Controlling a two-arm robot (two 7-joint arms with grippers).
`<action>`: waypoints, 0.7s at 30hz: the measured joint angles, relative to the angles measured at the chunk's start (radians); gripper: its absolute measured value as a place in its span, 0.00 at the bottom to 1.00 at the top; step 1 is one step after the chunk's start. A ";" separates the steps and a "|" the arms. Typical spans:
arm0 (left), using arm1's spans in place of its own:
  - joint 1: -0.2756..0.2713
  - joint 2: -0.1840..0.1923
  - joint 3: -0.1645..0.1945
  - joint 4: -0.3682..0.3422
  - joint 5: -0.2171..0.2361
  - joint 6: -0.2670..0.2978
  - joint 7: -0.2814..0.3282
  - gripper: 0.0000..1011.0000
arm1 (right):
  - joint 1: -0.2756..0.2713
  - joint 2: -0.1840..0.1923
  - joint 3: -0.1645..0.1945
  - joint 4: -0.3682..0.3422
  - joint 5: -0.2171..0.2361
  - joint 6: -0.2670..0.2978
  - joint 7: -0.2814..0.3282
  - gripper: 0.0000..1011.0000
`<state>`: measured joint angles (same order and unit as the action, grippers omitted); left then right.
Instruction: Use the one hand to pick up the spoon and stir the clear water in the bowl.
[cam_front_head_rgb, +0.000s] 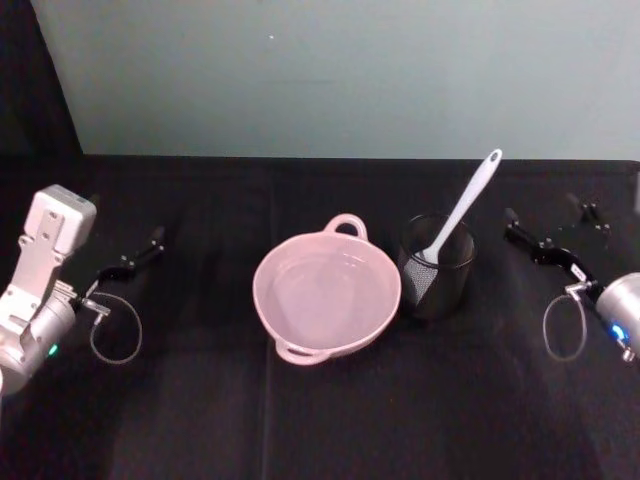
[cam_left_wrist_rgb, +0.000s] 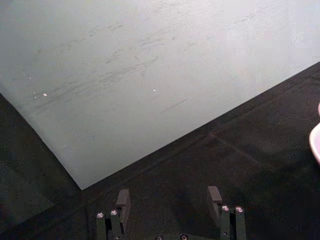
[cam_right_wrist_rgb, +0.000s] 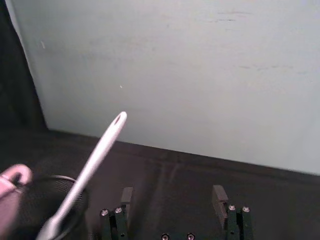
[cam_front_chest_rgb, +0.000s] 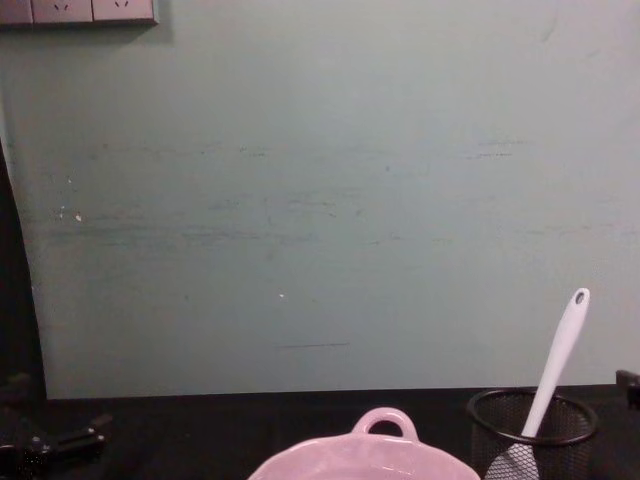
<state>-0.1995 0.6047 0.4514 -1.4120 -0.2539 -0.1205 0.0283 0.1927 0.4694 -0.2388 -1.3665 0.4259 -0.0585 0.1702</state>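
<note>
Standing blade-down in the mesh cup (cam_front_head_rgb: 436, 266), the spoon (cam_front_head_rgb: 463, 204) is leaned with its holed handle end pointing up and to the far right. Clear water is held in the pink bowl (cam_front_head_rgb: 327, 292), just left of the cup, on the black tabletop (cam_front_head_rgb: 200, 420). The right pincer (cam_right_wrist_rgb: 175, 200) is held wide apart right of the cup; the left pincer (cam_left_wrist_rgb: 170, 200), likewise wide, is parked far left.
</note>
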 joint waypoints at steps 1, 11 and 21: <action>0.000 0.000 0.000 0.000 0.000 0.000 0.000 1.00 | 0.016 0.000 -0.014 0.018 -0.039 -0.007 -0.012 0.99; 0.000 0.000 0.000 0.000 0.000 0.000 0.000 1.00 | 0.086 -0.001 -0.112 0.089 -0.301 -0.019 -0.112 0.99; 0.000 0.000 0.000 0.000 0.000 0.000 0.000 1.00 | 0.078 -0.016 -0.104 0.079 -0.357 -0.021 -0.152 0.99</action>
<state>-0.1995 0.6047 0.4514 -1.4120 -0.2539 -0.1205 0.0283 0.2705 0.4536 -0.3423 -1.2875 0.0685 -0.0794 0.0178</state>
